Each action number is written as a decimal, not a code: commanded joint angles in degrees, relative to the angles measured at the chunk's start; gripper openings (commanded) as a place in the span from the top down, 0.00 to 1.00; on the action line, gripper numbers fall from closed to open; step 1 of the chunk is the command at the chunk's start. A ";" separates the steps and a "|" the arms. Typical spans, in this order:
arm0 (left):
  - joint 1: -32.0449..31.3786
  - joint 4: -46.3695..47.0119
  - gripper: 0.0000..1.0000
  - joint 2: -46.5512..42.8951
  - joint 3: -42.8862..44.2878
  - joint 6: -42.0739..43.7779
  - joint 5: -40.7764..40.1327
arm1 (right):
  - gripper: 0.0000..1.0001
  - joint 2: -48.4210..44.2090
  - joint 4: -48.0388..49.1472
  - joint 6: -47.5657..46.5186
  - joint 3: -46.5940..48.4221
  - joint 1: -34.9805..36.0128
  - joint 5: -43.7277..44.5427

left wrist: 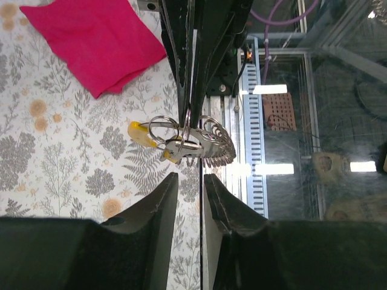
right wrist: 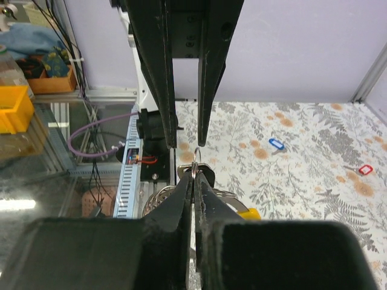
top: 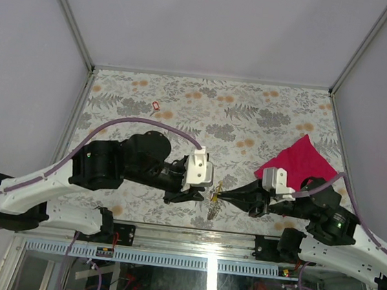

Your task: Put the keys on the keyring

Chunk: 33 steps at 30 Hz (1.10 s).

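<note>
While the right gripper point(right wrist: 195, 179) is clenched on the keyring point(left wrist: 162, 129), pinching the thin silvery loop between its closed fingertips, the left gripper point(left wrist: 190, 184) stands released just short of it, its two fingers parted by a narrow gap with nothing between them. Taken from the magenta cloth point(top: 300, 160), which lies on the flower-patterned table point(top: 252, 110), the keyring sits off to the cloth's left in the top view and nearer the arm bases, between the tips of the two grippers. The right gripper reaches the loop from the cloth's side, and the left gripper faces it from the side away from the cloth. A small yellow piece point(left wrist: 138, 133) hangs on the loop. Beside it a tight bunch of silvery rings and metal parts overlaps, and whether any of them is a key cannot be told. The bunch hangs well clear of the table. A red key point(top: 156, 105) lies alone on the table, well apart from the cloth, far to its left and farther from the arm bases. A blue key point(right wrist: 276, 144) shows in the right wrist view, flat on the table and well apart from the red one. How it lies relative to the cloth cannot be told.
</note>
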 commanded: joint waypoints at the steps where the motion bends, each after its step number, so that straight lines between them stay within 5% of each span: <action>1: -0.38 11.01 0.74 -3.13 -3.64 -2.28 1.46 | 1.00 -1.35 7.68 1.74 0.07 0.23 0.16; 8: -0.36 17.76 0.71 -6.56 -7.70 -3.19 2.23 | 1.00 -1.25 7.73 2.24 0.27 0.23 -0.92; 33: -0.37 16.85 0.74 -3.61 -6.15 -2.06 3.73 | 1.00 -0.20 7.54 2.49 1.22 0.23 -4.16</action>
